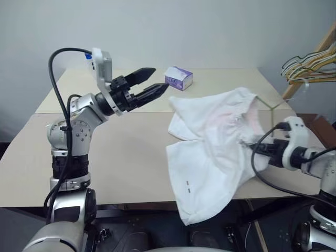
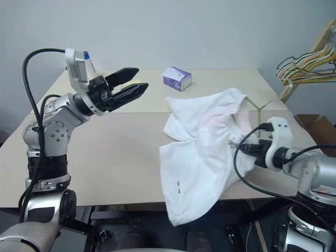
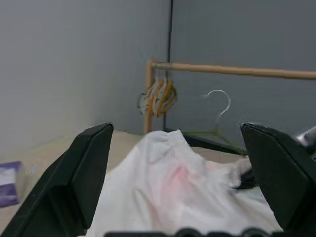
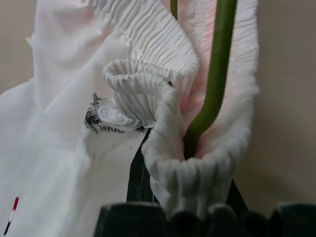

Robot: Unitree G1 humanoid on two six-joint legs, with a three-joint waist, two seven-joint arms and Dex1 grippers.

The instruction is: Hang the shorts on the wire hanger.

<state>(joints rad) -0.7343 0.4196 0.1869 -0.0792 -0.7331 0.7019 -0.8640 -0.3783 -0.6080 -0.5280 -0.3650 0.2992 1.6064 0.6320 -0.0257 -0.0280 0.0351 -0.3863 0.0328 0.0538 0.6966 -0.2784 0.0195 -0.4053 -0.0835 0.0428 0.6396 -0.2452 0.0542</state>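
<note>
White shorts lie limp across the table's near edge, one leg hanging off, the right gripper clamped on their gathered waistband, the left gripper raised with fingers apart; soft, light cloth, best held at the waistband.

A beige table is carrying a small purple-and-white box near its far edge, while the white shorts are lying on its right side, one leg drooping over the near edge.
</note>
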